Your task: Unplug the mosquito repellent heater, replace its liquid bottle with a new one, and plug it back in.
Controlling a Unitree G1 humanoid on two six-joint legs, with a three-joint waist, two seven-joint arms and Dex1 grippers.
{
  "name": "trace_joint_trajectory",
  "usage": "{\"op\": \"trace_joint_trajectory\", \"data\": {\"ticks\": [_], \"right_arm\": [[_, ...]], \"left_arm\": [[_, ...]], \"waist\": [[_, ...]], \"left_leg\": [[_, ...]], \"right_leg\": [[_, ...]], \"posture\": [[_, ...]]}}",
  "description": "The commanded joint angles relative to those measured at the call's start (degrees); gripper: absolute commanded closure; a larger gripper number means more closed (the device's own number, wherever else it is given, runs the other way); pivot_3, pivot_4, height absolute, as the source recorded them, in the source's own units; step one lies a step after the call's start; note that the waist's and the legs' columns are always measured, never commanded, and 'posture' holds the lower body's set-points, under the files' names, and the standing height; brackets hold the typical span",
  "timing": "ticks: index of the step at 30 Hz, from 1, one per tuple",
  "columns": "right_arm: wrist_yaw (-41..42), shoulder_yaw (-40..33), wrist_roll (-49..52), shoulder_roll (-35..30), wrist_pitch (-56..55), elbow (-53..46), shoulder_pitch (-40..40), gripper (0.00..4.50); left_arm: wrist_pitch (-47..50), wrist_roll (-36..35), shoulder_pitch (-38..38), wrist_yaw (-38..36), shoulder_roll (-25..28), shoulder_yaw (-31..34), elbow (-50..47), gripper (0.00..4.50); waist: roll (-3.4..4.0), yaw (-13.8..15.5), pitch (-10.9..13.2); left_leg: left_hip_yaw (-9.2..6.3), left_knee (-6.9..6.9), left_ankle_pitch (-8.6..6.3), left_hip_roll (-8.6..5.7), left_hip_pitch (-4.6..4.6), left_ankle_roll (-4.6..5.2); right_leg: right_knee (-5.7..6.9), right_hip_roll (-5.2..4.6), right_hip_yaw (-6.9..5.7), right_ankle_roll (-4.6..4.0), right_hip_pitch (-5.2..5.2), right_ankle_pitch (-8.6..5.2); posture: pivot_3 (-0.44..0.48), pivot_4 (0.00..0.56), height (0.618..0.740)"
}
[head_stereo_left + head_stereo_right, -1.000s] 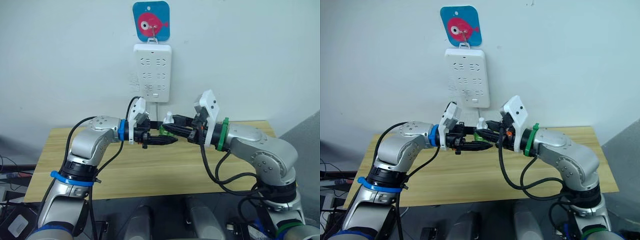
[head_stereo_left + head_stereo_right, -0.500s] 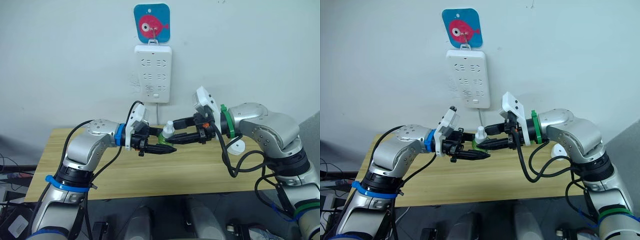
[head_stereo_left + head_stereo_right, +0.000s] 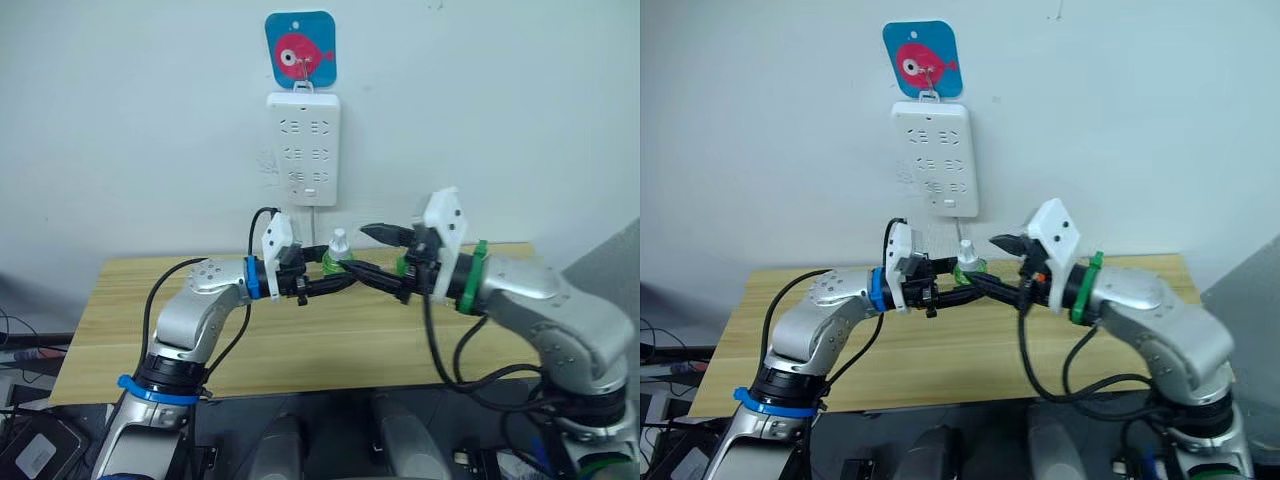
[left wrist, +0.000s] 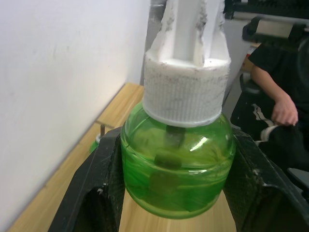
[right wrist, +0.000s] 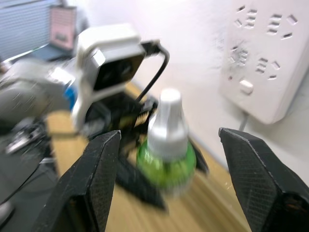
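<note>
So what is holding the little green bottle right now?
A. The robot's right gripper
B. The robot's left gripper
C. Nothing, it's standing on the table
B. In the left wrist view the left gripper has its black fingers pressed against both sides of the green bottle, while the right gripper is open with the bottle between its spread fingers, not touching.

Bottle (image 3: 338,252) between the two grippers' fingers — above the table (image 3: 120,330), below the wall-hung power strip (image 3: 304,148).

Silver arms, blue band left, green band right, black cables
</note>
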Motion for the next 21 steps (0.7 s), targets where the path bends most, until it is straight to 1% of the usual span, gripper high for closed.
{"op": "trace_joint_trajectory", "data": {"ticks": [1, 5, 9, 10, 12, 14, 16, 18, 19, 21], "right_arm": [[-5.0, 3.6, -2.8, 2.6, -0.3, -1.6, -0.4, 1.1], [-6.7, 5.4, -4.8, 4.6, -1.6, 0.4, -1.1, 1.1], [-5.9, 5.1, -4.6, 5.3, -2.4, 0.9, -0.7, 2.36], [-5.2, 5.0, -4.0, 5.4, -2.6, 0.9, -0.5, 2.79], [-3.7, 4.8, -2.7, 5.3, -2.7, 0.6, -0.1, 3.43], [0.2, 4.6, -0.5, 4.6, -3.3, 0.9, -0.3, 3.43], [5.8, 5.0, 0.9, 2.6, -4.8, 2.7, -1.8, 3.43], [14.6, 6.3, 1.1, -1.4, -7.7, 6.4, -4.5, 3.43], [17.8, 6.8, 1.0, -2.7, -8.9, 7.9, -5.5, 3.43], [29.2, 8.9, 1.0, -7.0, -11.3, 14.3, -9.8, 3.43]], "left_arm": [[-2.2, 0.5, -1.2, 0.5, -0.5, 0.2, -0.2, 2.18], [-2.6, 0.6, -1.4, 0.7, -0.8, 0.2, 0.2, 2.18], [-2.8, 0.4, -0.9, 0.7, -0.6, 0.2, -0.2, 2.18], [-2.6, 0.2, -0.7, 0.7, -0.5, 0.3, -0.4, 2.18], [-2.3, -0.2, -0.4, 0.6, -0.4, 0.3, -0.9, 2.18], [-1.5, -1.1, 0.0, -0.2, 0.0, 0.4, -1.6, 2.18], [-0.3, -2.4, 0.4, -1.6, 0.7, 0.4, -2.4, 2.18], [1.2, -4.1, 1.2, -4.3, 2.2, 0.1, -4.1, 2.18], [1.7, -4.7, 1.4, -5.2, 2.8, 0.0, -4.6, 2.18], [2.5, -5.8, 2.0, -8.6, 5.1, -0.6, -6.2, 2.18]], "waist": [[0.02, 0.0, 0.0], [0.01, -0.1, -0.2], [0.02, -0.1, -0.3], [0.02, -0.1, -0.3], [0.01, -0.1, -0.3], [0.02, 0.0, -0.3], [0.02, 0.0, -0.3], [0.02, -0.1, -0.3], [0.02, -0.1, -0.3], [0.02, -0.2, -0.3]], "left_leg": [[0.0, 0.0, 0.02, -0.01, 0.0, 0.0], [0.0, 0.0, 0.02, -0.02, -0.02, 0.02], [-0.01, -0.01, 0.02, -0.03, -0.04, 0.02], [-0.01, -0.01, 0.02, -0.03, -0.03, 0.02], [-0.03, -0.01, 0.02, -0.01, -0.03, 0.02], [-0.04, -0.01, 0.02, -0.01, -0.03, 0.02], [-0.02, -0.01, 0.02, -0.02, -0.03, 0.02], [0.02, -0.01, 0.02, -0.02, -0.01, 0.03], [0.04, -0.02, 0.02, -0.02, 0.01, 0.04], [0.03, -0.02, 0.02, 0.0, 0.04, 0.04]], "right_leg": [[0.0, 0.02, -0.01, 0.01, 0.0, 0.01], [-0.04, 0.04, -0.04, 0.02, 0.0, 0.02], [-0.06, 0.03, -0.04, 0.02, 0.0, 0.03], [-0.06, 0.03, -0.04, 0.02, 0.0, 0.03], [-0.05, 0.04, -0.04, 0.02, 0.0, 0.03], [-0.05, 0.05, -0.05, 0.02, 0.0, 0.03], [-0.05, 0.05, -0.07, 0.02, 0.01, 0.02], [-0.06, 0.09, -0.09, 0.02, 0.02, 0.02], [-0.07, 0.13, -0.08, 0.02, 0.03, 0.02], [-0.08, 0.27, -0.1, 0.02, 0.07, 0.02]], "posture": [[-0.162, 0.175, 0.74], [-0.156, 0.172, 0.74], [-0.145, 0.17, 0.74], [-0.145, 0.17, 0.74], [-0.135, 0.171, 0.74], [-0.128, 0.171, 0.74], [-0.131, 0.174, 0.74], [-0.13, 0.174, 0.74], [-0.13, 0.174, 0.74], [-0.118, 0.174, 0.74]]}}
